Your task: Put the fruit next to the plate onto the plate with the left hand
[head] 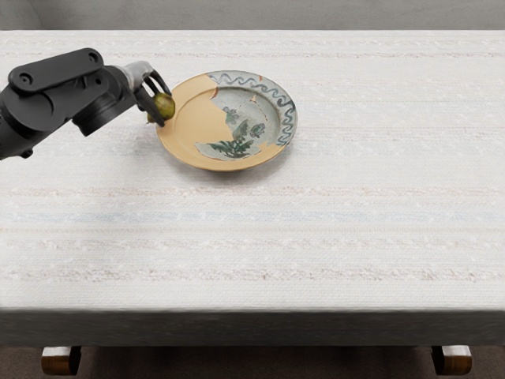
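Since the whole move comes down to getting the fruit (165, 105) over the rim, here's the key bit: it sits right at the tip of the left hand (153, 94), on the side facing the plate (189, 126). In the head view it lines up with the plate's left edge, so the dish lies just to the right of it. I can't tell if it's lifted off the table (316, 237) or touching it.

The dark fingers (147, 80) are curled around the fruit, so I'd call that a grip. The right arm isn't visible at all, so the left one is the only candidate.

The fruit is small, yellow-green and smooth, roundish to slightly oval. It's too tiny to call a long axis with any confidence. The plate is shallow, round and glazed: mustard on the left part, pale with a blue wavy border and a green plant motif on the rest. The table has a whitish woven look with faint stripes.

My guess is a short carry to the right should be enough, then let go.
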